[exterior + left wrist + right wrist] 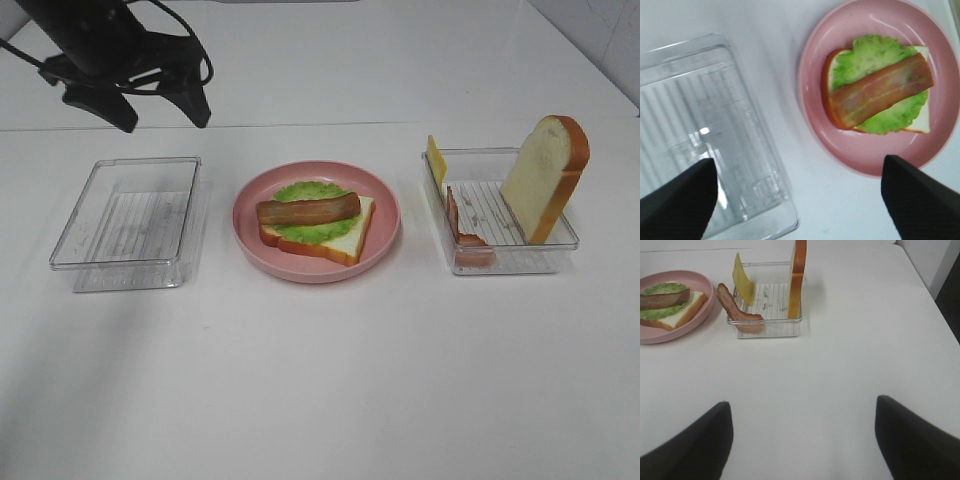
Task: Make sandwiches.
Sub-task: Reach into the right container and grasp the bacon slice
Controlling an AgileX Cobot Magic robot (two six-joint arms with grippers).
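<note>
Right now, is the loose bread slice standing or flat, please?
Standing: the bread slice rests on edge, rising above the clear tray.

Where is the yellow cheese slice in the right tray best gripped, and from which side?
Probably its upper edge, from above. The cheese slice stands on edge against the wall of the clear tray, top poking above the rim, so both flat faces are free to pinch.

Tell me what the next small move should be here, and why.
Probably the right gripper, open and empty, should reach toward the yellow cheese slice leaning in the right tray. The sandwich on the pink plate so far has only bread, lettuce and bacon.
</note>
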